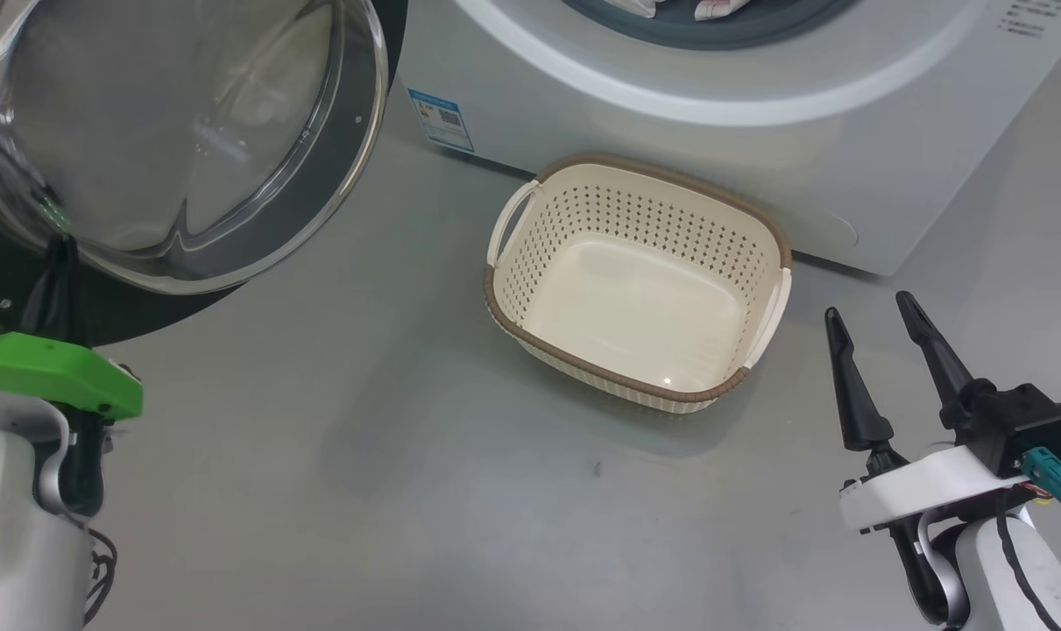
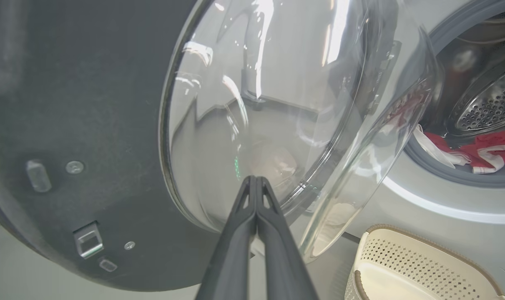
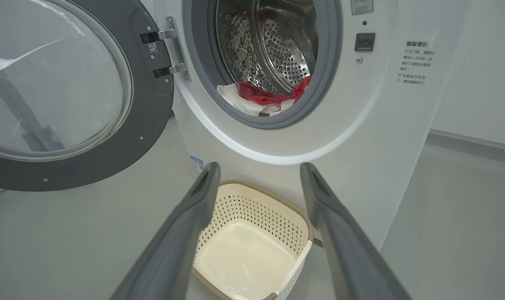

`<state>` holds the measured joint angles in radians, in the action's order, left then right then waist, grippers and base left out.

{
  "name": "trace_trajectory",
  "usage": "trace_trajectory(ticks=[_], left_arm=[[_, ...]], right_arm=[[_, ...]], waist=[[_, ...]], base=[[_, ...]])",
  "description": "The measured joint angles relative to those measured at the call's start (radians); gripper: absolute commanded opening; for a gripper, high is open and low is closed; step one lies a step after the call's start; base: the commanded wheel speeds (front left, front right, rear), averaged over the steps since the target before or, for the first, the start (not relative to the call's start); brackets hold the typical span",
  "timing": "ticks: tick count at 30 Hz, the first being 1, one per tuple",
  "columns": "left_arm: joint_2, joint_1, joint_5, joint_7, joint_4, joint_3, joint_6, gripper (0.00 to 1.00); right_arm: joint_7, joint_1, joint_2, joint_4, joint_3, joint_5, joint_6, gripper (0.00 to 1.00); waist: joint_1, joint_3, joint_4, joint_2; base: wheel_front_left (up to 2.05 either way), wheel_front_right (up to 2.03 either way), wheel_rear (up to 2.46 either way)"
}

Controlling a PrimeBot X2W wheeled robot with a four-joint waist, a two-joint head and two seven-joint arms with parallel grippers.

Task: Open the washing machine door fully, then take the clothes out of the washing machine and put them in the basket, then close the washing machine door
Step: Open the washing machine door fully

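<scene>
Closed tight on nothing: left gripper (image 2: 256, 178), at washing machine door (image 2: 89, 125) glass, likely for pushing. Spread wide, empty: right gripper (image 3: 258, 166), beside basket (image 3: 252, 200) on floor (image 3: 69, 241) at washing machine (image 3: 360, 137) front edge. Clothes (image 3: 260, 98) at drum (image 3: 285, 54) lip.

Red and white clothes (image 3: 262, 100) in a steel dimpled drum (image 3: 277, 50); cream perforated basket (image 3: 252, 216) with brown rim; black-rimmed door (image 3: 148, 125).

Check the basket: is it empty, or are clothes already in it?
Empty. The basket shows a bare cream floor in the head and right wrist views; the red clothes lie inside the washing machine.
</scene>
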<state>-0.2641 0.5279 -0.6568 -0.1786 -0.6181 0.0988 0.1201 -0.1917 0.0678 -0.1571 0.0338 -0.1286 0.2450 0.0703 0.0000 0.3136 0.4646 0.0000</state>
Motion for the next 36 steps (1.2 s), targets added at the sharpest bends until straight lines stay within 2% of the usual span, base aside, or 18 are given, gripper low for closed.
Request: trace_trajectory(ticks=[12, 17, 19, 34, 35, 36], left_arm=[[0.001, -0.102, 0.007, -0.017, 0.095, 0.05, 0.001, 0.0], [0.008, -0.147, 0.007, -0.021, 0.133, 0.076, 0.001, 0.0], [0.013, -0.183, 0.011, -0.022, 0.161, 0.094, 0.004, 0.0], [0.035, -0.301, 0.038, -0.062, 0.288, 0.109, 0.005, 0.0], [0.036, -0.306, 0.042, -0.062, 0.3, 0.112, 0.005, 0.25], [0.039, -0.312, 0.048, -0.062, 0.31, 0.114, 0.005, 0.55]], right_arm=[[-0.025, 0.0, 0.032, 0.018, -0.007, 0.009, 0.0, 1.0], [-0.034, 0.0, 0.041, 0.026, -0.006, 0.012, 0.0, 1.0], [-0.04, 0.0, 0.048, 0.034, -0.003, 0.019, 0.0, 1.0], [-0.052, -0.023, 0.063, 0.038, -0.005, 0.036, 0.003, 1.0], [-0.052, -0.026, 0.063, 0.038, -0.004, 0.036, 0.004, 1.0], [-0.052, -0.029, 0.064, 0.038, -0.004, 0.039, 0.007, 1.0]], waist=[[0.0, -0.042, -0.103, 0.0], [0.0, -0.061, -0.156, 0.0], [0.0, -0.08, -0.199, 0.0], [-0.0001, -0.158, -0.334, 0.0], [0.0, -0.162, -0.342, 0.0], [-0.0001, -0.167, -0.35, 0.0]], base=[[0.0, 0.0, 0.0], [0.0, 0.0, 0.0], [0.0, 0.0, 0.0], [0.0, 0.0, 0.0], [0.0, 0.0, 0.0], [0.0, 0.0, 0.0]])
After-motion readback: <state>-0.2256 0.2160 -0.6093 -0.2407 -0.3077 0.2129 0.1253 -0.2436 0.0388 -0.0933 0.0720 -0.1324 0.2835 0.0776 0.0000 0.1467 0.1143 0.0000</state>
